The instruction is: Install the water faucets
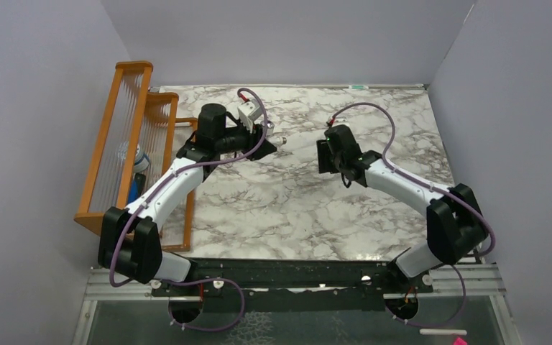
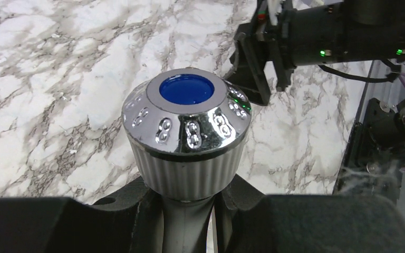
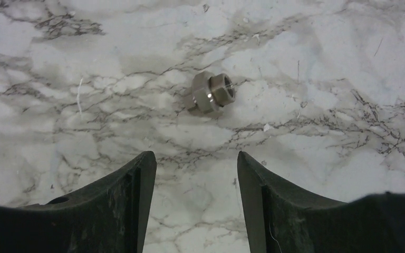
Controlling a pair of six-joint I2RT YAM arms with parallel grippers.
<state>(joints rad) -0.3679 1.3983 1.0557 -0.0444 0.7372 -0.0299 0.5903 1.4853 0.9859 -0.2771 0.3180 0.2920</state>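
Marble tabletop point(image 1: 295, 208) under both inward-reaching arms point(image 1: 165, 183), left end effector point(image 2: 187, 221) tight around tap point(image 2: 187, 132), right end effector point(image 3: 196, 174) spread near fitting point(image 3: 212, 92).

Wooden rack point(image 1: 126, 136) closes off the left edge of the surface point(image 1: 295, 215); grey walls point(image 1: 273, 43) bound the far and right sides. Bare surface lies between the two arms towards the near edge. Right end effector point(image 3: 196, 163), fingers spread, has bare surface in its gap, and the nut point(image 3: 213, 92) lies just ahead. Left end effector point(image 1: 267, 136), clamped on the tap point(image 2: 187, 137), faces it across a short gap.
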